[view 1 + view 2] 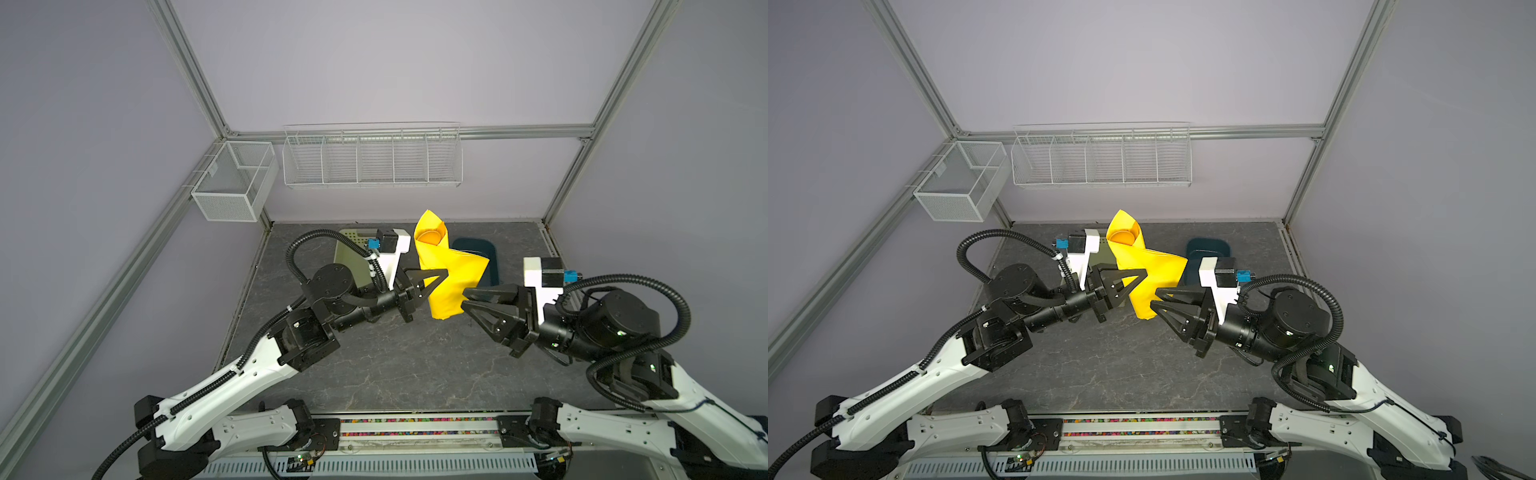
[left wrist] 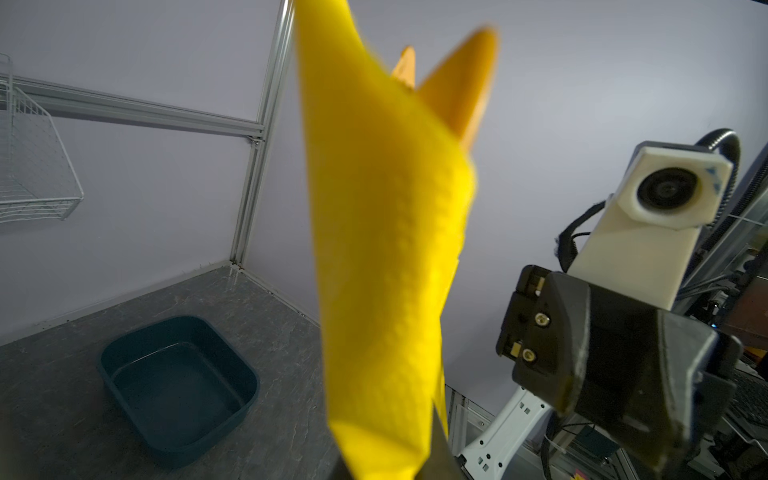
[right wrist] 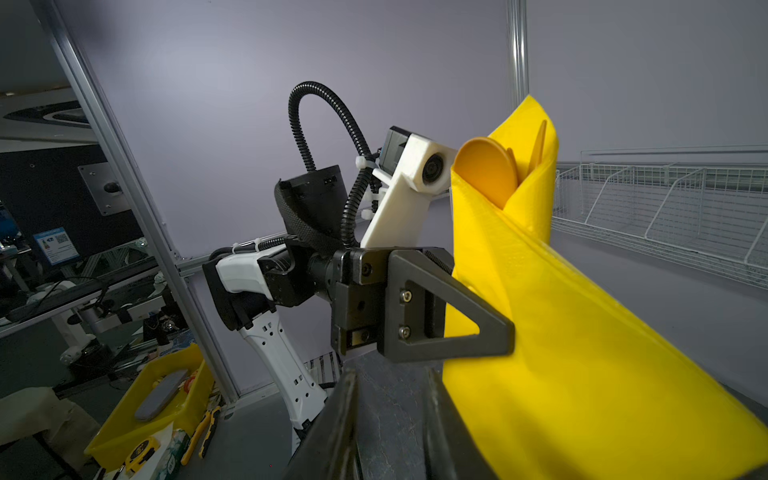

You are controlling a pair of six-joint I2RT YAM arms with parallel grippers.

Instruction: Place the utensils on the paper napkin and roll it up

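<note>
The yellow paper napkin [image 1: 451, 286] [image 1: 1154, 266] is wrapped loosely round the orange utensils and held upright above the table. A round spoon bowl [image 1: 430, 237] [image 3: 486, 174] and other orange tips [image 2: 465, 83] stick out of its open top. My left gripper [image 1: 442, 275] [image 1: 1143, 275] [image 2: 390, 465] is shut on the roll's lower part, one black finger [image 3: 494, 332] lying across it. A loose flap of the napkin [image 3: 582, 353] hangs out toward my right gripper [image 1: 464, 299] [image 1: 1154, 298] [image 3: 388, 388]. That gripper is open, with only table showing between its fingers; the flap lies against the outside of one finger.
A dark teal bin [image 1: 488, 257] [image 2: 178, 386] sits on the table behind the roll. A pale green basket [image 1: 347, 249] is mostly hidden behind the left arm. Two white wire baskets [image 1: 372, 160] [image 1: 235, 180] hang on the back and left walls.
</note>
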